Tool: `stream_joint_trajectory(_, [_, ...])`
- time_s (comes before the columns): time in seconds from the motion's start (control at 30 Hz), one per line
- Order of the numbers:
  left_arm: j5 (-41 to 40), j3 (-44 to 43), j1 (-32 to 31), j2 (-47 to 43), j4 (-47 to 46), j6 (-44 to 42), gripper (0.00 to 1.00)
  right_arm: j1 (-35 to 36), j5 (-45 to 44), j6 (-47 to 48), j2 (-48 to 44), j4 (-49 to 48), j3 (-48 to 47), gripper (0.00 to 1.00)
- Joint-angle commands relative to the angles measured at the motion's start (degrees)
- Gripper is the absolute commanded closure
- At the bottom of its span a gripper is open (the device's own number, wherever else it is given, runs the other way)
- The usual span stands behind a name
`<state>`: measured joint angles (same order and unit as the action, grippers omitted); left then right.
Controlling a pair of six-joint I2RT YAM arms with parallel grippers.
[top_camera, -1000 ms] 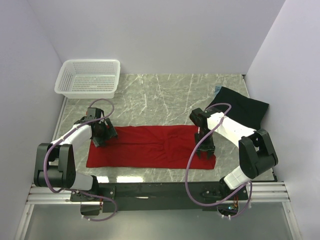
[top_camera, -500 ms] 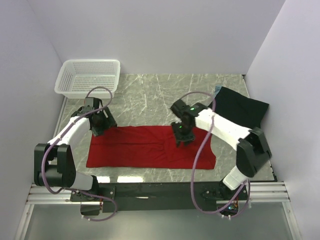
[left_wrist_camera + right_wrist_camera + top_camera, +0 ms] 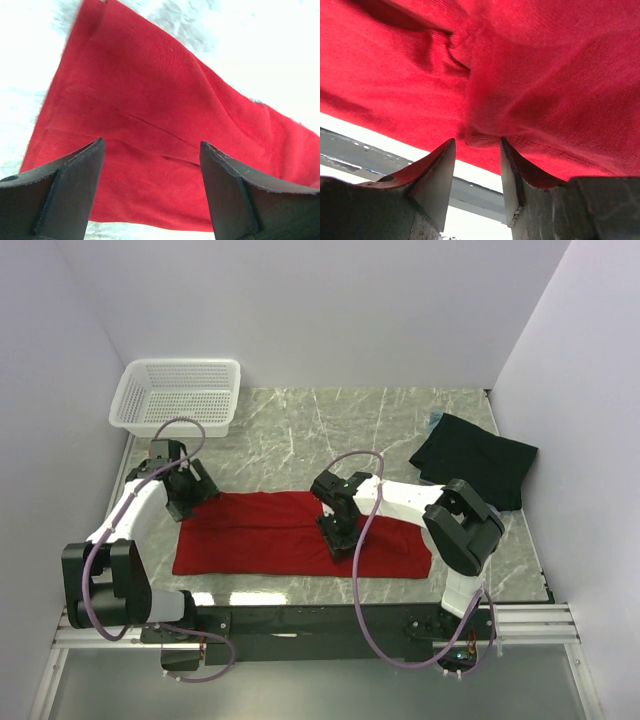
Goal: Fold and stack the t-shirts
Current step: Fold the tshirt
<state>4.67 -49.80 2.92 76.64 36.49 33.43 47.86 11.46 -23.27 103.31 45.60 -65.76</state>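
Top: shows red t-shirt in long flat strip on surface, black t-shirt folded flat at far right. Stack begun there, black t-shirt on top; red one still to be finished.
Left wrist: shows left pincer wide apart, empty, over red cloth.
Right wrist: shows right pincer partly apart, tips on red cloth, small bunch between; cannot tell if clamped.

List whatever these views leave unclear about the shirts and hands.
- Right wrist view: red shirt bulges between the fingers of the right hand; gripped or merely touched, unclear.
- Top view: the arm's own wrist hides those fingertips.
- Top view: light blue edge under the black shirt, too small to identify.
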Motion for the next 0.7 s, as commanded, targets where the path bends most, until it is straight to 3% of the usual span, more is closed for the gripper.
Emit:
stream_joint_trajectory(0.0, [2.45,0.14,1.91,-1.85,0.51,-1.52,0.18,0.66,-0.39,-0.64,-0.30,-3.32,0.89,0.52])
stream_joint_trajectory(0.23, [3.24,0.14,2.53,-2.29,0.51,-1.79,0.18,2.50,-0.30,-2.04,1.54,-5.61,2.38,0.58])
stream_joint_trajectory(0.43, [3.77,-0.03,2.53,-2.37,0.51,-1.97,0.18,3.38,-2.41,-3.19,2.69,-4.30,0.99,0.84])
stream_joint_trajectory(0.67, [4.39,-0.03,2.62,-2.46,0.42,-2.23,0.18,3.65,-4.08,-3.63,-0.12,0.97,-2.53,0.85])
